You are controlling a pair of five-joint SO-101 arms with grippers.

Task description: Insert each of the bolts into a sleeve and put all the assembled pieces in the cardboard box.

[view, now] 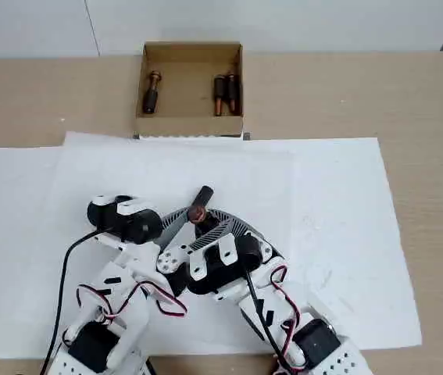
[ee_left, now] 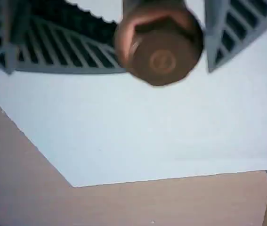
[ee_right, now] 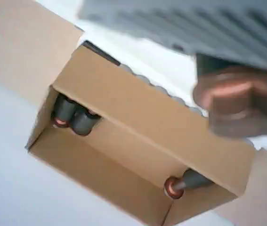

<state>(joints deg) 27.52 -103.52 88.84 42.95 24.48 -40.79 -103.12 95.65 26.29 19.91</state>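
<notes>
Observation from the tableside. The left gripper (view: 189,219) is open around a copper-headed metal bolt (view: 197,212) just below the centre of the high view. In the left wrist view the round head is facing the camera with ribbed grey fingers (ee_left: 239,30) standing apart at its sides. A dark cylindrical sleeve (view: 205,193) is lying beyond the head, pointing toward the top of the frame. Whether the bolt is sitting inside it, and how deep, cannot be judged.

The right gripper (view: 212,221) is meeting the same piece from the right side. Whether it is clenched or released cannot be told.

Both arms are working over a white paper sheet (view: 323,203) that is lying on the light wooden table (view: 424,101).

The open brown cardboard box (view: 190,125) is sitting at the top centre, touching the sheet's far edge. One assembled piece (view: 151,92) is lying at the box's left side, and two more (view: 219,95) (view: 234,92) are lying side by side at its right.
</notes>
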